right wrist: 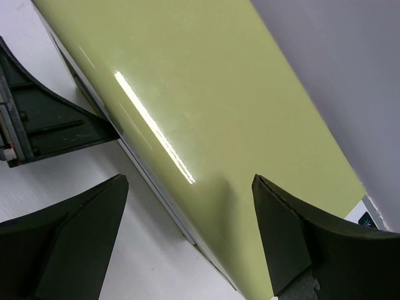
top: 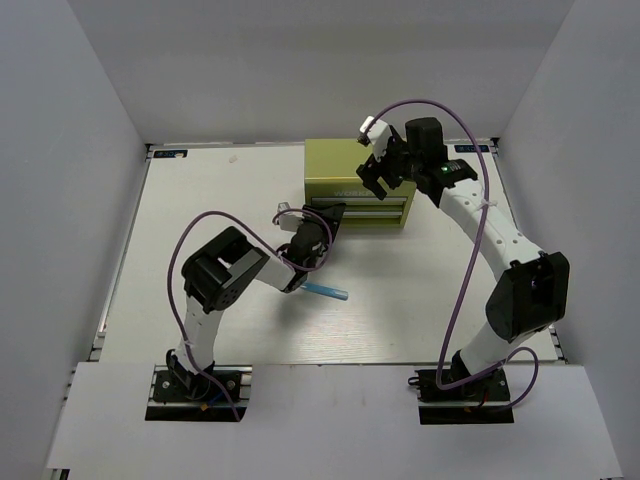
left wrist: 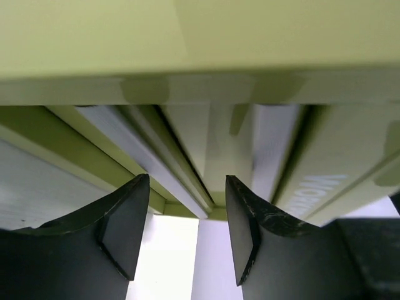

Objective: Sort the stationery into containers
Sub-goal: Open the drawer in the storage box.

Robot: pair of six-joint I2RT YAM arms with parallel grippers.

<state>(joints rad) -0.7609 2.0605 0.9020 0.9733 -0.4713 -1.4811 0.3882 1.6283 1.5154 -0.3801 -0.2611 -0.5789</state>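
Observation:
The olive-green metal box (top: 345,170) stands at the back middle of the table, its two drawers facing me. My left gripper (top: 327,222) is open and empty, right at the drawer fronts near the box's left corner. The left wrist view shows the box (left wrist: 206,50) very close, with my open left gripper (left wrist: 187,231) holding nothing. My right gripper (top: 383,172) is open and empty, just above the box's lid (right wrist: 187,94), as the right wrist view shows (right wrist: 190,231). One light blue stick (top: 325,291) lies on the table in front of the left arm. The other sticks are out of view.
The white table (top: 200,200) is walled in by white panels on the left, back and right. The left arm's black gripper body (right wrist: 44,125) shows at the left of the right wrist view, beside the box. A purple cable (top: 470,250) loops along the right arm.

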